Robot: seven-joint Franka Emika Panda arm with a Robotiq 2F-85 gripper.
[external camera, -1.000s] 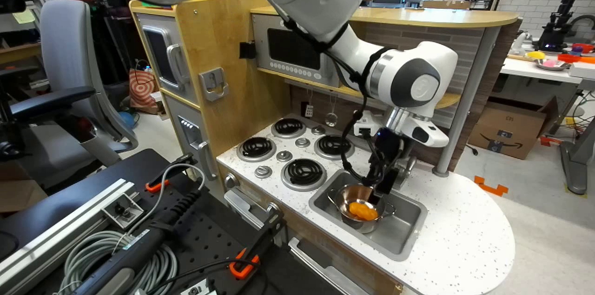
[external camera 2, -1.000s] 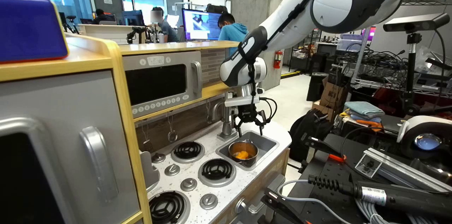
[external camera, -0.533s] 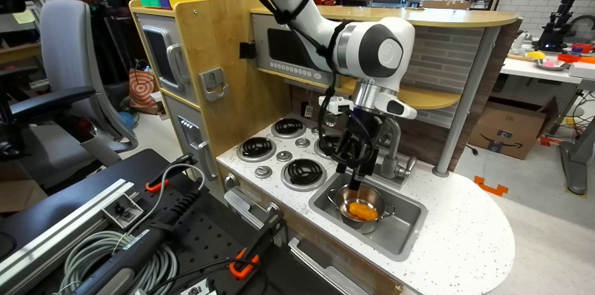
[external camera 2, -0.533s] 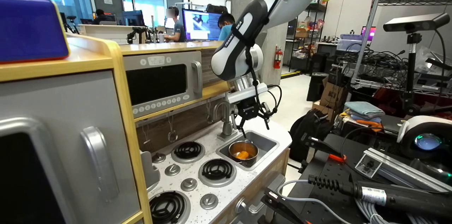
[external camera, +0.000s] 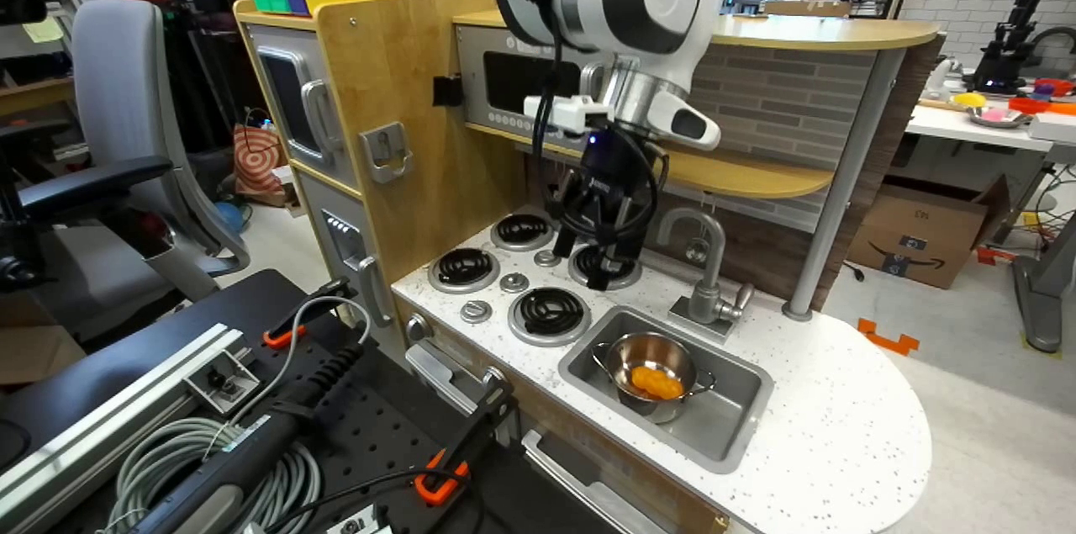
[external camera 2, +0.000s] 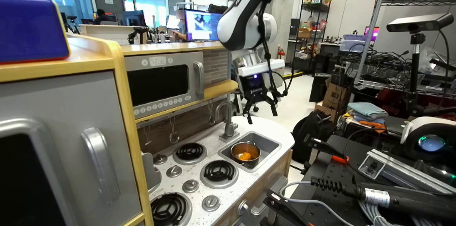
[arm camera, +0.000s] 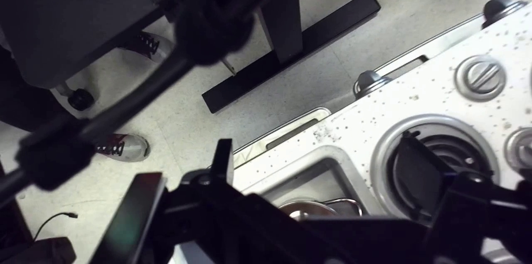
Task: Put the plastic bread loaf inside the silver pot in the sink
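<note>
The orange plastic bread loaf (external camera: 656,383) lies inside the silver pot (external camera: 651,411). The loaf (external camera 2: 244,156) and the pot (external camera 2: 252,163) also show in an exterior view. The pot stands in the grey sink (external camera: 725,426), near its burner-side end. My gripper (external camera: 582,262) is open and empty, raised well above the counter and apart from the pot; it shows with spread fingers in an exterior view (external camera 2: 262,117). In the wrist view my gripper (arm camera: 316,143) has its fingers wide apart. Part of the pot (arm camera: 309,206) shows there; the loaf is hidden.
The silver faucet (external camera: 710,265) stands behind the sink. Black burners (external camera: 551,311) and knobs sit beside the sink. A wooden shelf (external camera: 748,174) and the microwave (external camera 2: 160,80) are behind the arm. A black table (external camera: 353,425) with cables stands in front.
My gripper, open throughout, has risen from the pot's rim and moved up and away, towards the burner side in an exterior view. The loaf and pot have stayed in place.
</note>
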